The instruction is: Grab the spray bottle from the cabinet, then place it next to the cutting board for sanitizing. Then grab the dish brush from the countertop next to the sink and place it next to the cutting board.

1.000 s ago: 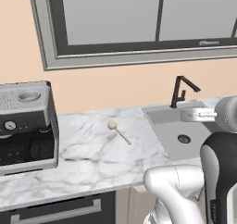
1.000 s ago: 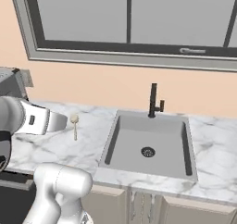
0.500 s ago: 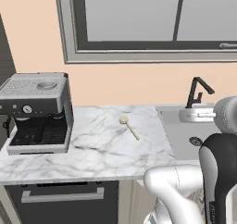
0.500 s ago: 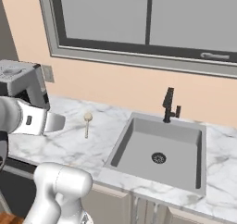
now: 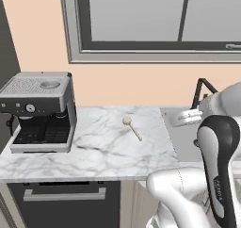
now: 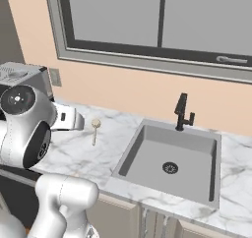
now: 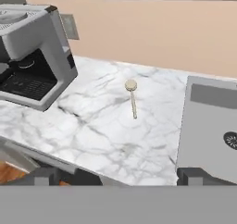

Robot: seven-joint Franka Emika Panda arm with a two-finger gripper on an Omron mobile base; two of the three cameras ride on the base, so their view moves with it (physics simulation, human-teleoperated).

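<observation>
Right base view shows the whole sink (image 6: pixel 170 156) with its drain; left base view cuts it off behind the arm. Brush (image 7: pixel 132 97): pale stick, round head, flat on the marble bench (image 7: pixel 102 126) between coffee machine (image 7: pixel 32 52) and sink. Fingers (image 7: pixel 118 176) spread wide, empty, tips barely visible.

The dish brush (image 5: pixel 132 127) (image 6: pixel 95 129) (image 7: pixel 132 96), pale beige with a round head, lay flat on the white marble countertop (image 5: pixel 103 147) (image 6: pixel 88 153) (image 7: pixel 111 135), left of the grey sink (image 6: pixel 172 158) (image 7: pixel 208 126).
</observation>
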